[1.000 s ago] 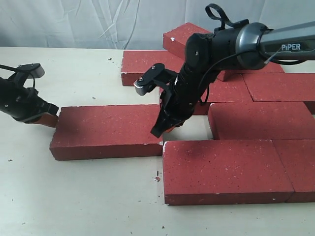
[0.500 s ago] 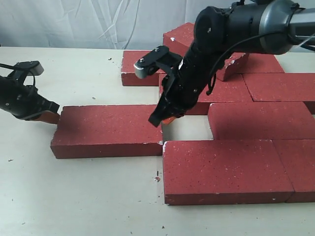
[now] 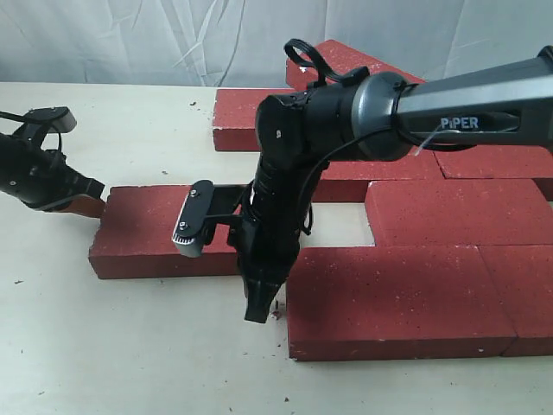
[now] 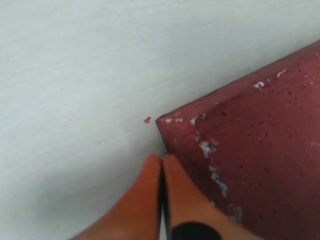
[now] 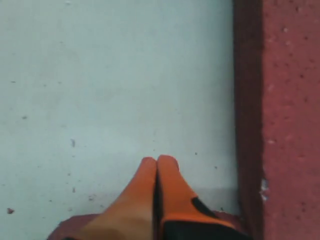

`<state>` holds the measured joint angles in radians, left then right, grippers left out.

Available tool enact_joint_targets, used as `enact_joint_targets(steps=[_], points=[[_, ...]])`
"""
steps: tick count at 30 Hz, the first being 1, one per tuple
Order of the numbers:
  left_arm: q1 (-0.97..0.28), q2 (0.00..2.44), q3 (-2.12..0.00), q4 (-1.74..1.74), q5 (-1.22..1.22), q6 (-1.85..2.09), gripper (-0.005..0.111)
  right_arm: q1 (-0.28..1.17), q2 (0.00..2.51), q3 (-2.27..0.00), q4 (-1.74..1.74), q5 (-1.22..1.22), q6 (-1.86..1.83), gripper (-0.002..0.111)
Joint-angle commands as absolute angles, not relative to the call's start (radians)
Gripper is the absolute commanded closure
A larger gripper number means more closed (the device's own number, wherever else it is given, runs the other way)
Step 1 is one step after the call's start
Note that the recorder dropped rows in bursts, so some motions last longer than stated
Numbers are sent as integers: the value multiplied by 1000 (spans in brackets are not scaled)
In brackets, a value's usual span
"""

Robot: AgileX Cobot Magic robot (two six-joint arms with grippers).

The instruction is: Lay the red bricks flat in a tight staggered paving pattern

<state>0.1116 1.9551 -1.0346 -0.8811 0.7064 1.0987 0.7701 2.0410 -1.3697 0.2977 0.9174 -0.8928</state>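
Note:
Several red bricks lie flat in the exterior view. One loose brick (image 3: pixel 147 229) sits left of the paved group, whose front brick (image 3: pixel 389 298) and middle brick (image 3: pixel 458 212) lie to the right. My left gripper (image 3: pixel 89 206) is shut and empty, its tips (image 4: pixel 161 159) against the loose brick's chipped left corner (image 4: pixel 240 145). My right gripper (image 3: pixel 257 313) reaches across, pointing down at the table in front of the loose brick's right end. It is shut and empty (image 5: pixel 158 161), with the front brick's side (image 5: pixel 280 100) close beside it.
More bricks lie at the back (image 3: pixel 246 117), and one (image 3: pixel 346 59) rests tilted on top of them. A bare gap of table (image 3: pixel 333 226) lies between the loose brick and the middle brick. Red crumbs (image 3: pixel 276 315) dot the table. A white curtain (image 3: pixel 130 35) hangs behind.
My right arm has swung from above the gap between the bricks across to above the table in front of the loose brick's right end. The left gripper has stayed at the brick's left corner.

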Motion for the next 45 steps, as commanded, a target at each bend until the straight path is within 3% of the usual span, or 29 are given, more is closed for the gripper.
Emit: enact_joint_targets(steps=[1,21,35,45], points=[[107,1960,-1038,-890,741,1109,107,767,2040,-1371,245,840,-850,109],[107,2002,-1050,-952,752,1160,107,767,2040,-1371,105,725,-704,109],[107,2002,-1050,-974,749,1189,107,791,1942,-1371,129,873,-661,109],[49,2002,-1050,-979,695,1189,107,585,1757,-1272,95,764,-472,109]])
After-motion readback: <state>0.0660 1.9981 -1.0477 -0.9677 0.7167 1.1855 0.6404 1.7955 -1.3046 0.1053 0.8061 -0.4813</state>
